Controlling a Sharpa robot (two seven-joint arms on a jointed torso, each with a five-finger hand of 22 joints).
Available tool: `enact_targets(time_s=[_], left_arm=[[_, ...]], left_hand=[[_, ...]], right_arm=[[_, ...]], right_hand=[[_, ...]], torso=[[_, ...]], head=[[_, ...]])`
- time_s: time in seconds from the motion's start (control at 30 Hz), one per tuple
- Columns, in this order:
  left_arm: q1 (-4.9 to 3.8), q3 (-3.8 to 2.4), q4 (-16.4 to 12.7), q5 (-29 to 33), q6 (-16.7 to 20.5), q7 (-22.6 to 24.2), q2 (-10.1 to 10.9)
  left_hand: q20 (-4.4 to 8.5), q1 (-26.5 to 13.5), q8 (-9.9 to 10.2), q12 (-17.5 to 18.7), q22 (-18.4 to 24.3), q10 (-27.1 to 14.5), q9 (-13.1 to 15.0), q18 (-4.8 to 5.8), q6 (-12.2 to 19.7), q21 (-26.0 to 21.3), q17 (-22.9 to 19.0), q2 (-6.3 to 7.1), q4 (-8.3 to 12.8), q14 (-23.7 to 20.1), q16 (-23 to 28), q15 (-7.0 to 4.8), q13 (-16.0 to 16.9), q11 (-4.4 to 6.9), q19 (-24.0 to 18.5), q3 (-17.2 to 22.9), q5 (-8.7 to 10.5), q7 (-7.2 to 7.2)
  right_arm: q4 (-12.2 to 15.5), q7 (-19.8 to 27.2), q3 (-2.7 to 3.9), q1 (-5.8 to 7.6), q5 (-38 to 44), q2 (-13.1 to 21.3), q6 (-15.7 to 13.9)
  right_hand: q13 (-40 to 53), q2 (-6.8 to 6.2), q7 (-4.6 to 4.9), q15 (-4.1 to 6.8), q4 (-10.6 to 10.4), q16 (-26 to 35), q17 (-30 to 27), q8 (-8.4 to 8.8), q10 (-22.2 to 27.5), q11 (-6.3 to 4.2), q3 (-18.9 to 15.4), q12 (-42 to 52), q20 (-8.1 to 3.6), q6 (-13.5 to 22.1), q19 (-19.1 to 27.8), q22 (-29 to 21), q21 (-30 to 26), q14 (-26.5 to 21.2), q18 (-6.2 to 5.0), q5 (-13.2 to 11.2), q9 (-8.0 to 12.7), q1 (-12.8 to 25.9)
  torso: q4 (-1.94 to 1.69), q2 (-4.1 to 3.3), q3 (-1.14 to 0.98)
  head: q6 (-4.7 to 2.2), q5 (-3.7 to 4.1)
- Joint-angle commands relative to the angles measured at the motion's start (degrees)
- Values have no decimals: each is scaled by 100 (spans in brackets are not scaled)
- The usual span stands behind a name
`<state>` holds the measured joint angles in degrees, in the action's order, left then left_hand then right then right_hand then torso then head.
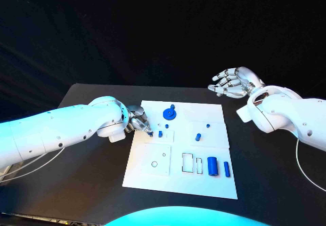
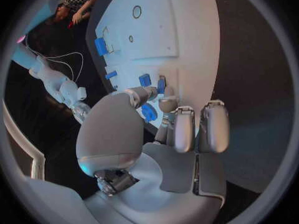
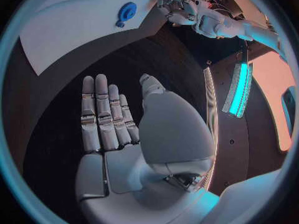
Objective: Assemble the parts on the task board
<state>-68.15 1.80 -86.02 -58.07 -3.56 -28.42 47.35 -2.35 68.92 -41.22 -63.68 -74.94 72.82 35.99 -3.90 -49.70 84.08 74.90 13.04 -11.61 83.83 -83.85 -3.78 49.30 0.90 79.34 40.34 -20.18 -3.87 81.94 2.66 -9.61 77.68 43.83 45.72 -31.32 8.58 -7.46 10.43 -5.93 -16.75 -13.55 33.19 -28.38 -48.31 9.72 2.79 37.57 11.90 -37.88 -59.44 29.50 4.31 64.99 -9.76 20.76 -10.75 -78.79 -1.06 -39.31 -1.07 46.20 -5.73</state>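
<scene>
White plastic makes up the task board [image 1: 178,181], which lies flat in the middle of the black table [image 1: 81,188]. Near its front edge on the right, 2 blue pegs lie side by side: a thicker peg [image 1: 213,166] and a thinner peg [image 1: 227,169], just right of 2 narrow rectangular slots [image 1: 192,163]. To the left of those is a raised square plate with a round hole [image 1: 154,164].

Farther in, at the board's left edge, the left hand [image 1: 138,120] is low over the board, its fingers bunched around a small blue piece [image 1: 150,133]; the left wrist view shows the fingertips [image 2: 161,90] close against a blue piece there, but I cannot tell whether it is truly pinched or only touched. 2 more small blue pegs [image 1: 163,130] stand just right of it, and another short peg [image 1: 198,137] sits farther right. Beyond these lies a blue gear [image 1: 169,113].

Farthest away, the right hand [image 1: 232,81] hangs over the table past the board's right corner, fingers spread, holding nothing.

The step appears to be seating that small piece in its socket. Doing it well likely means keeping it upright, pressing straight down, and not nudging the neighbouring pegs.
</scene>
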Motion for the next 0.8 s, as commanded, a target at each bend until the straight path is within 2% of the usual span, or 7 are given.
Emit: enact_targets(time_s=[0.03, 0.8], left_arm=[[2, -1, -2, -135, -221, -16, -11], [21, 0, -6, -146, -318, -11, -53]], left_hand=[[-4, -17, -14, -27, -85, 45, 456, 59, -77, 21, 387, -39, 954, 348, -19, -38, 5, -8, 45, 941, -31, 21], [-3, -29, -13, -27, -80, 48, 462, 57, -85, 18, 394, -33, 965, 349, -24, -40, 9, -6, 40, 942, -48, 24]], right_arm=[[8, 86, 1, -4, -11, 1, 44], [4, 103, 1, -10, 2, -8, 63]], right_hand=[[-7, 57, 342, -16, 19, 37, -5, -22, 32, -4, 28, 35, 36, 23, -8, -9, -22, -10, -64, 29, 9, -18], [-20, 61, 339, -14, 19, 43, -6, -32, 26, -7, 34, 40, 35, 16, -13, -21, -20, 1, -65, 35, 10, -24]], torso=[[-1, 0, -1], [1, 0, -1]], head=[[4, 0], [20, 0]])
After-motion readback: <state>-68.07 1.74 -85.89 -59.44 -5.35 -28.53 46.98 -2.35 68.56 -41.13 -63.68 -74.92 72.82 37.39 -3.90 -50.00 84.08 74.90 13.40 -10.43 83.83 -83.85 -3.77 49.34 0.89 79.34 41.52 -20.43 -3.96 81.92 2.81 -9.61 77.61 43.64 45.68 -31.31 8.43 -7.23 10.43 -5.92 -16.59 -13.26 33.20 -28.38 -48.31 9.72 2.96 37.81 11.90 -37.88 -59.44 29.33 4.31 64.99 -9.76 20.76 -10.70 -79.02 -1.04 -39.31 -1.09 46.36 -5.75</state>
